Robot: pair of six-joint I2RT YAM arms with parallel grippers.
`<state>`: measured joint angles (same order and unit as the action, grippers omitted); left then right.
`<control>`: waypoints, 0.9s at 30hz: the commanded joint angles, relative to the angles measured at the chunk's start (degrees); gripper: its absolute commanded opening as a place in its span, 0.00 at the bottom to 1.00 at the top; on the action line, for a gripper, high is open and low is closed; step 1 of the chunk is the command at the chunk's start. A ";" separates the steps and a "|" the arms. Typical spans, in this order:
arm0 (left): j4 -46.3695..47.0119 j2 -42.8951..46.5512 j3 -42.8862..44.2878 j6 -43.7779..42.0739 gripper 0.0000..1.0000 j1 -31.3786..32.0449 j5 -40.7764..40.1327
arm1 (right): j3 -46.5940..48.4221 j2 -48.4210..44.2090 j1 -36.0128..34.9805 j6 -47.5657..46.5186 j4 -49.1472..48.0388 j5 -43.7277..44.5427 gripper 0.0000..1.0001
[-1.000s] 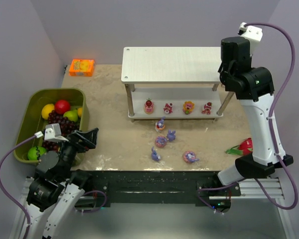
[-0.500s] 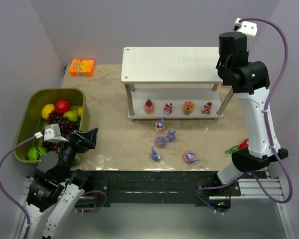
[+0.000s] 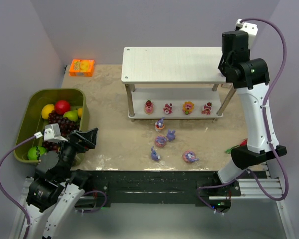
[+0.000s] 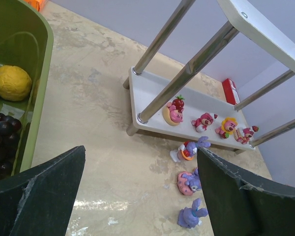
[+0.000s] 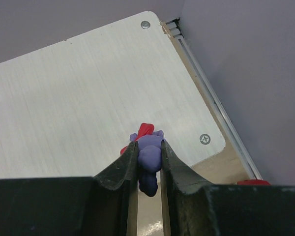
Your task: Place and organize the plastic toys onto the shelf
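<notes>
**Well under halfway: one bunny up in the air, five to go**

So, one purple bunny (image 5: 148,156) with a red bit on it is clamped between the fingers of the right gripper (image 5: 148,146). It is held over the right end of the shelf (image 5: 78,93) top board and is not yet set down.

Four little cake figures (image 3: 168,107) are already lined up on the lower board, so that part can be called done. Five more bunnies (image 3: 160,142) are left scattered on the table (image 3: 104,99) in front of the shelf. Nothing is seen on the top board yet, so under half the job is judged finished.

The left gripper (image 3: 86,138) is parked wide open beside the green bin (image 3: 60,91), with nothing in it.

In the top view the held bunny is hidden by the wrist, and it is only shown by the right wrist camera. All five table bunnies are only caught from above, and just three are picked up by the left wrist.
</notes>
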<state>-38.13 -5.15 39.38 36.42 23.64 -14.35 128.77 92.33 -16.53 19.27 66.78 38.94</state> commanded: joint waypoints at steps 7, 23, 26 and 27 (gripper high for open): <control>1.13 0.40 0.97 0.49 1.00 -0.35 -0.86 | 4.65 2.94 0.98 -2.74 2.30 -2.29 0.40; 1.30 0.05 0.88 0.40 1.00 -0.35 -0.86 | 3.95 0.83 1.15 -3.80 0.02 -3.60 0.57; 1.30 0.14 0.97 0.40 1.00 -0.35 -0.86 | 1.93 -1.54 1.24 -4.68 -2.27 -4.92 0.67; 1.30 0.14 0.88 0.49 0.99 -0.35 -0.86 | 1.40 -2.24 1.24 -4.76 -2.79 -5.27 0.70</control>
<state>-38.33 -5.15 39.38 36.45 23.64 -14.37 130.96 94.67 -15.68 16.75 67.64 35.75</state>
